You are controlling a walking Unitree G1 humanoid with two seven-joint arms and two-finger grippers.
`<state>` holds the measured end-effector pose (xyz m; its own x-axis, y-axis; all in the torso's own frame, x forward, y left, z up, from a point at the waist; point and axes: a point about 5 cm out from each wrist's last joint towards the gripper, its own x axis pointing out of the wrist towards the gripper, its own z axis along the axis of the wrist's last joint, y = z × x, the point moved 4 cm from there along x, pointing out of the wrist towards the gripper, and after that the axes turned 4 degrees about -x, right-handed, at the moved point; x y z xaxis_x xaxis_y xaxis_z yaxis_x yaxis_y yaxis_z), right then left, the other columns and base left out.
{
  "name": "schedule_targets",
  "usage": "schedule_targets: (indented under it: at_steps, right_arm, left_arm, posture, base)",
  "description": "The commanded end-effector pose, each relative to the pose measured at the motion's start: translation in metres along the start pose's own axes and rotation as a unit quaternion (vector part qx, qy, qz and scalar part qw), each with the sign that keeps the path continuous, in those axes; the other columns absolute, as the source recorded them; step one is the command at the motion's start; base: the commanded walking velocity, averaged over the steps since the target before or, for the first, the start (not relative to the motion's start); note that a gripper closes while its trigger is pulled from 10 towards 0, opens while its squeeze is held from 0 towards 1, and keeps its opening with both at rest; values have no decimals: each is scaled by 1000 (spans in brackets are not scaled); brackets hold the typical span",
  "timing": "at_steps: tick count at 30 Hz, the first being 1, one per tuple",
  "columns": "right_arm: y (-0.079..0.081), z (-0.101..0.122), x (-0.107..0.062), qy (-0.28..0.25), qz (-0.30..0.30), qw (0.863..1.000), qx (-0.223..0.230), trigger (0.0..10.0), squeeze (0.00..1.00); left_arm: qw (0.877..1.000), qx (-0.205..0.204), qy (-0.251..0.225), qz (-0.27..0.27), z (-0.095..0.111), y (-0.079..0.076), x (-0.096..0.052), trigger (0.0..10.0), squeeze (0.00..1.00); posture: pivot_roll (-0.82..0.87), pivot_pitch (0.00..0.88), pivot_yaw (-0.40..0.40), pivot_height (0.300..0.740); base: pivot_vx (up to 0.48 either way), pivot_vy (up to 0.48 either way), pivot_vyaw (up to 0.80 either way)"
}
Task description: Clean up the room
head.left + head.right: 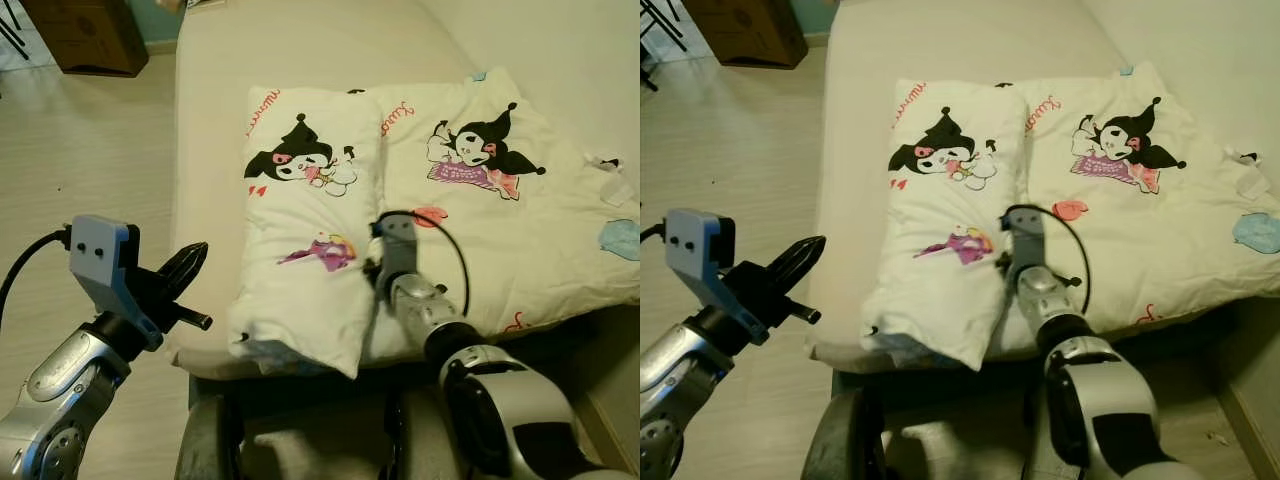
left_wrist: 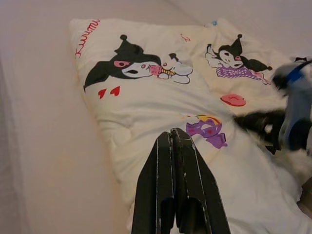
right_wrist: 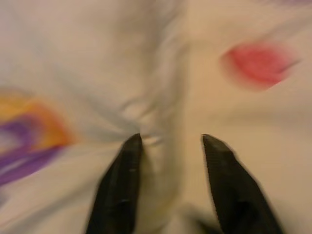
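From the head camera, two white cartoon-print pillows lie side by side on the bed (image 1: 210,120): the left pillow (image 1: 305,220) near the mattress edge, the right pillow (image 1: 500,210) touching it. The right gripper (image 1: 378,250) is moving at the seam between them, while the left gripper (image 1: 190,262) hovers beside the bed over the floor (image 1: 80,170). The left wrist view shows its fingers (image 2: 175,185) pressed together, pointing at the left pillow. The right wrist view, blurred, shows fingers (image 3: 122,180) spread, straddling a fold of pillow fabric.

A home bedroom: a cream-sheeted bed (image 1: 210,150) carries two white cartoon-printed pillows (image 1: 300,215), beside pale wood-plank flooring (image 1: 90,150) and a brown wooden cabinet (image 1: 85,35).
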<state>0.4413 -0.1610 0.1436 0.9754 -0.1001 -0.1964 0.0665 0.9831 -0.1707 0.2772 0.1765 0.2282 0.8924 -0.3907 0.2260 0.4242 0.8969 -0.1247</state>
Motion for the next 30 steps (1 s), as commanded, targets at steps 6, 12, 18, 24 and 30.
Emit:
schedule_targets:
  at_steps: [6, 12, 18, 24, 30]
  right_arm:
    - [-19, 27, 1, -53, -52, 997, -3, 10000, 1000]
    - [-13, 29, 1, -61, -30, 997, 43, 10000, 1000]
    - [1, 11, 1, -28, 40, 953, 298, 10000, 1000]
    - [14, 11, 0, -23, 86, 921, 380, 10000, 1000]
    - [30, 6, -3, -17, 123, 947, 295, 10000, 1000]
  left_arm:
    - [1000, 8, 4, -8, 2, -1, -1, 10000, 0]
    - [1000, 6, 3, -11, 2, -2, -2, 10000, 0]
    - [1000, 6, 4, -11, 5, 0, -2, 10000, 0]
    - [1000, 9, 0, -17, 14, 1, -1, 10000, 0]
    - [998, 5, 6, -56, 20, -15, -1, 10000, 0]
  posture:
    - [124, 294, 8, 553]
    - [122, 290, 6, 553]
    - [163, 300, 15, 553]
    - [191, 311, 23, 553]
    - [245, 335, 18, 553]
  base:
    - [0, 0, 0]
    - [0, 0, 0]
    - [0, 0, 0]
    - [0, 0, 0]
    - [0, 0, 0]
